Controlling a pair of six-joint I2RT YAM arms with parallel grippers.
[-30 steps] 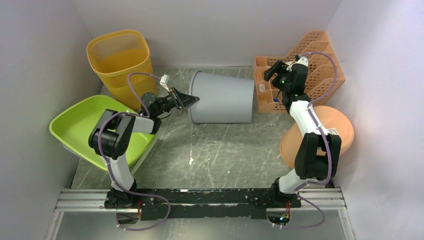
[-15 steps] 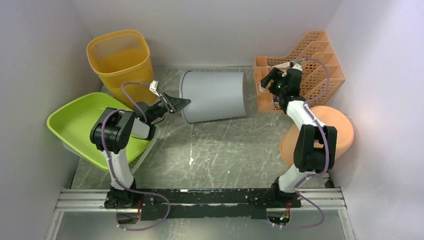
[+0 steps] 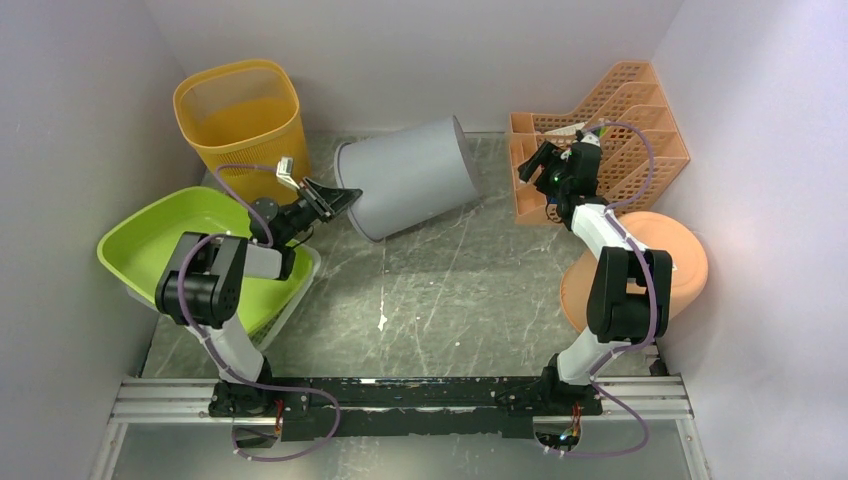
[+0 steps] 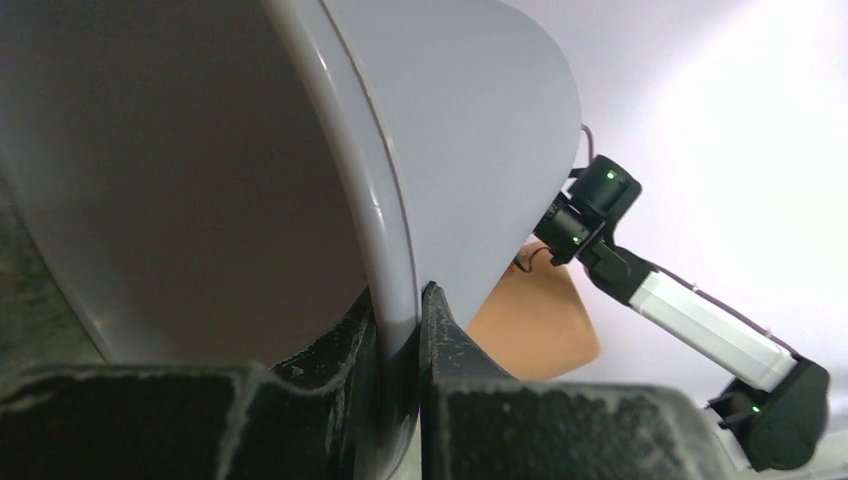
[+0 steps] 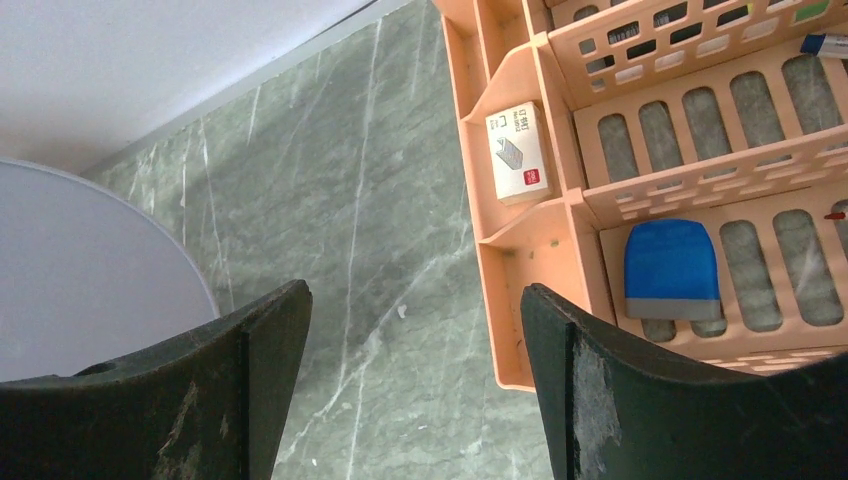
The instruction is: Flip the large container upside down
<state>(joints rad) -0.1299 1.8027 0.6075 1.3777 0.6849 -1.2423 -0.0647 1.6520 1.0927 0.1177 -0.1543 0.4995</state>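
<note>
Black-jointed arms [image 3: 215, 290], white links, looping purple cables [image 3: 232, 168], green lights [image 4: 608, 176]

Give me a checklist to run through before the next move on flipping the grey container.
1. Left tool shut on the rim of the large grey plastic container: ok, one finger inside, one outside.
2. Container upside down: not ok, it lies tilted on its side.
3. Right tool open and apart from the container: ok.
4. Gap between the container's base and the orange slotted file rack: ok, the marbled table shows between them.
5. Room beside the yellow mesh basket for the swing: cannot tell.
</note>
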